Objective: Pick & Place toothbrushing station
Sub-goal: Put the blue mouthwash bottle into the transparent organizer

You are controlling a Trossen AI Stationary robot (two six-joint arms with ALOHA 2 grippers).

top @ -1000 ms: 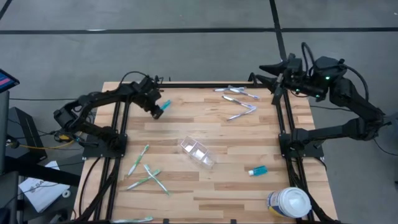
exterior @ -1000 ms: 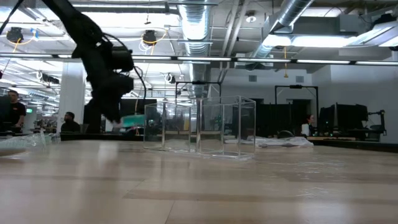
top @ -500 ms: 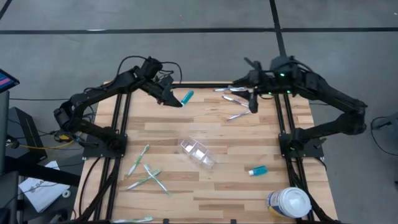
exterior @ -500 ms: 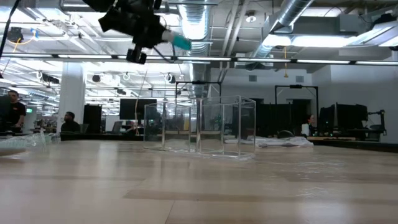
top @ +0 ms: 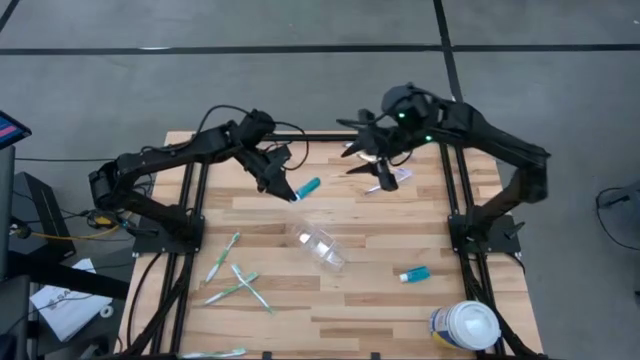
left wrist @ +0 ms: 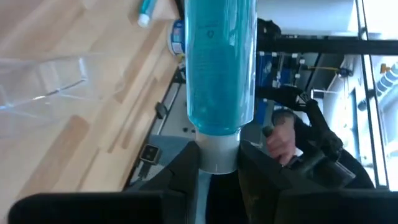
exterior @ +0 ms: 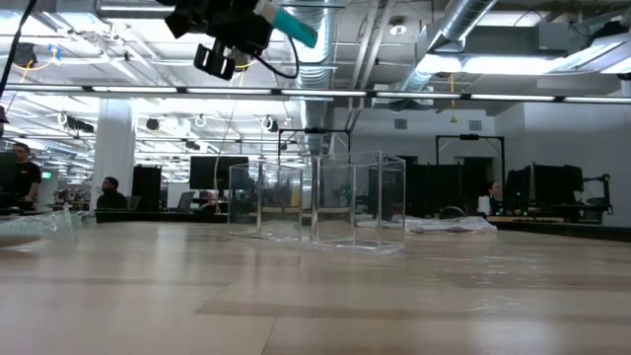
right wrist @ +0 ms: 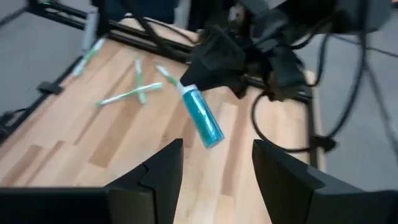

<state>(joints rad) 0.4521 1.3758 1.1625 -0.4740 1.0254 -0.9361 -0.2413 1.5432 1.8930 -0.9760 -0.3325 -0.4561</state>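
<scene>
1. I see the wooden table (top: 330, 300) under both arms.
2. The white-lidded tub (top: 466, 325) stands at its near right corner.
3. The clear toothbrushing station (top: 318, 246) lies mid-table, untouched, well below both grippers.
4. My left gripper (top: 293, 194) hangs above the table's far half, clamped on the white cap of a teal tube (top: 307, 187).
5. My right gripper (top: 380, 168) hovers over the far edge, fingers apart, holding nothing.

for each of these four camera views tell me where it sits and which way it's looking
High: overhead, straight down on the table, both arms.
Low: table height, level past the clear holder into the room; left end effector up high.
Left wrist: along its held blue tube, fingers at bottom.
Right wrist: over its open fingers toward the left arm.
Shared: all four show the tube.
</scene>
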